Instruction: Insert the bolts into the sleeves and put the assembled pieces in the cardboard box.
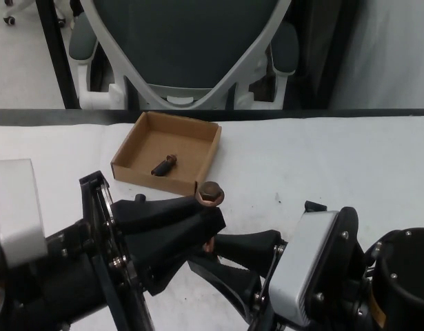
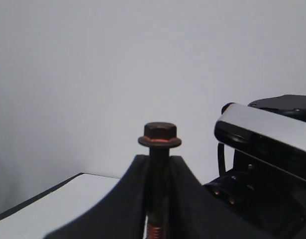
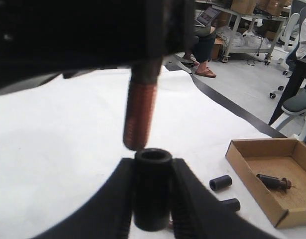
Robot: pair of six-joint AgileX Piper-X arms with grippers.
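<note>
In the left gripper: a hex-head bolt, clamped by its shank between both fingers. It stands upright, with the flanged head above the fingertips and coppery thread sticking out below them.
In the right gripper: a black sleeve, pinched between both fingers, upright, open bore facing up.
Bolt to sleeve: the threaded tip hangs right at the sleeve's mouth, slightly off to one side and not inside; whether they touch, I cannot tell.
Both grippers: together above the near part of the bench, the left one over the right.
Cardboard box: open-topped, on the bench beyond the grippers, toward the left arm's side.
Assembled piece: one bolt-in-sleeve lying on its side on the box floor.
Loose sleeves: two black ones lying on the bench just outside a box wall, near each other but apart.
Bench: covered in white.
Office chair: behind the bench's far edge, past the box.
</note>
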